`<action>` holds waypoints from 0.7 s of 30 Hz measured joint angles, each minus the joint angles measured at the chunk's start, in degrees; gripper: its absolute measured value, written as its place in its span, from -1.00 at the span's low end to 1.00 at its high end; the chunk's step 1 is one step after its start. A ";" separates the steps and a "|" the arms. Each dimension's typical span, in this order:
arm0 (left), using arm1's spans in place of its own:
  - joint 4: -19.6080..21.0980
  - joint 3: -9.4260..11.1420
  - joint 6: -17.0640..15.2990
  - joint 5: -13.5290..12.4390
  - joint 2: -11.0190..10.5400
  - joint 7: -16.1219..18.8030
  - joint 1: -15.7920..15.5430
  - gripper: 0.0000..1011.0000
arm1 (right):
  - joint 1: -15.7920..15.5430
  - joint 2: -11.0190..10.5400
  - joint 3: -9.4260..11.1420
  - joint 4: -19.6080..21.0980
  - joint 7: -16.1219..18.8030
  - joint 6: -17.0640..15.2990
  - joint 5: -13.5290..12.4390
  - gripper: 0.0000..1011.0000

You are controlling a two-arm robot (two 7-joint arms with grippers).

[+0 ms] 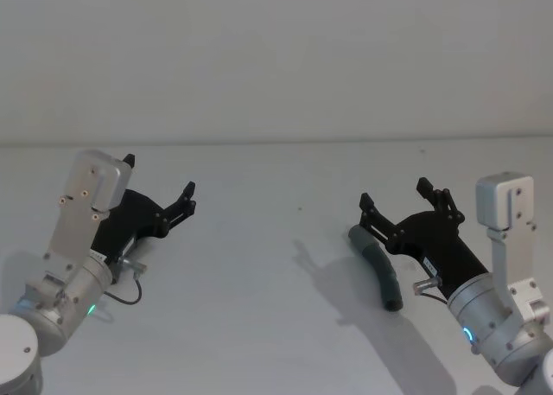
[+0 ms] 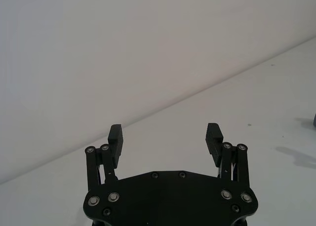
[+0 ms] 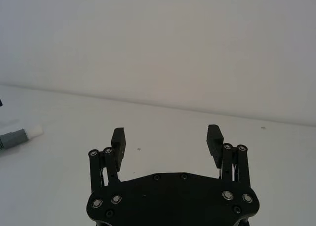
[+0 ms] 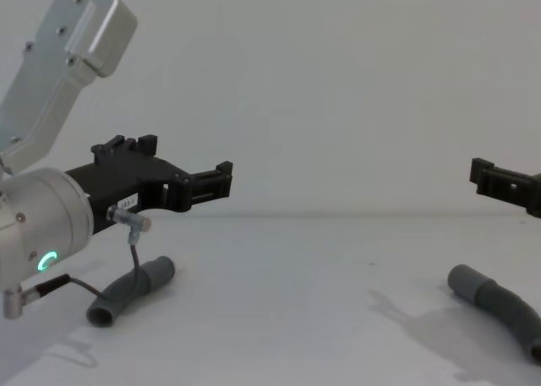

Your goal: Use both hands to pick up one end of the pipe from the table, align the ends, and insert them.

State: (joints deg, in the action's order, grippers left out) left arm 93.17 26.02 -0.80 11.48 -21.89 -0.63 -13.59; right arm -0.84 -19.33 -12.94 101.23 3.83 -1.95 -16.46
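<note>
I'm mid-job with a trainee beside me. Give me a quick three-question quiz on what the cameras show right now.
1. True or false: the left gripper and the right gripper both stand open, holding nothing.
2. Pick one. In the chest view, the left hose piece and the right hose piece are: A) joined end to end; B) lying apart on the table; C) lifted off the surface.
3. Short answer: in the right wrist view, what colour is the tip sticking out of the grey cuff?

Key: 1 true; 2 B; 3 white.
</note>
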 joint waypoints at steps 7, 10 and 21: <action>0.00 0.00 0.00 0.00 0.00 0.00 0.00 0.98 | 0.00 0.00 0.00 0.00 0.00 0.00 0.00 0.98; 0.00 0.00 0.00 0.00 0.00 0.00 0.00 0.98 | 0.00 0.00 0.00 0.00 0.00 0.00 0.00 0.98; 0.01 0.00 0.00 0.00 0.00 0.00 0.00 0.98 | 0.00 0.00 0.00 0.00 0.00 0.00 0.00 0.98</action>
State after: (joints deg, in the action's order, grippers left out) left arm 93.18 26.03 -0.80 11.48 -21.89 -0.63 -13.59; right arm -0.84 -19.34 -12.94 101.23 3.83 -1.95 -16.47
